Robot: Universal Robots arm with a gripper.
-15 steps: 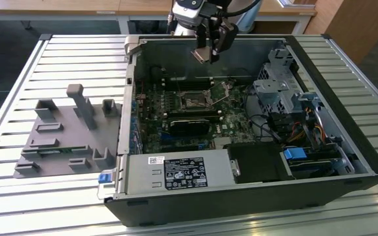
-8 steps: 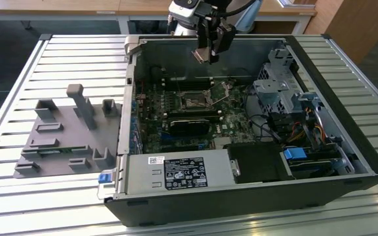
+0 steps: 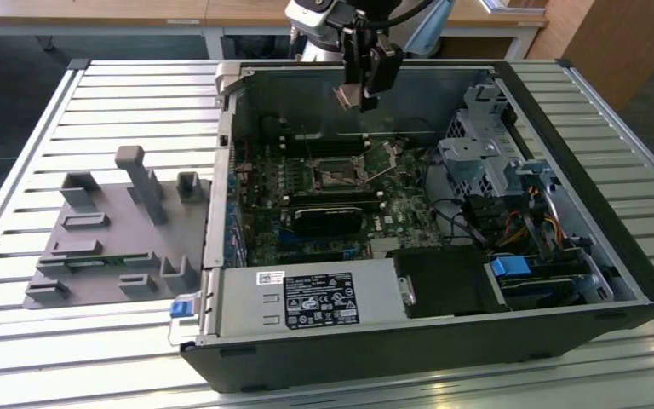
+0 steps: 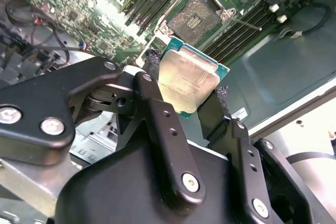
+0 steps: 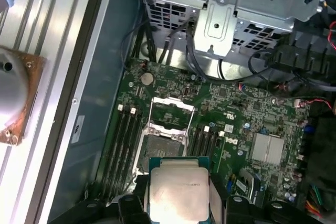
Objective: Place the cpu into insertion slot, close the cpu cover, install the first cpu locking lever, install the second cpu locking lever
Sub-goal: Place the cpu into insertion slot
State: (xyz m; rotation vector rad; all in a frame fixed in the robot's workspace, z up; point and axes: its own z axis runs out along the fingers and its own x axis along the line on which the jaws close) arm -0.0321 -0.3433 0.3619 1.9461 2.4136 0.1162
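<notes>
Chip held over the open computer case.
The gripper point(image 3: 357, 100) is clamped on the cpu point(image 4: 189, 80) by two opposite edges, above the board and clear of it. The exterior view sets it near the far wall of the case point(image 3: 418, 354), which stands on the bench point(image 3: 31, 341). The first wrist view shows the insertion slot point(image 5: 160, 150) bare, with the cpu cover point(image 5: 171, 113) swung open beside it.
</notes>
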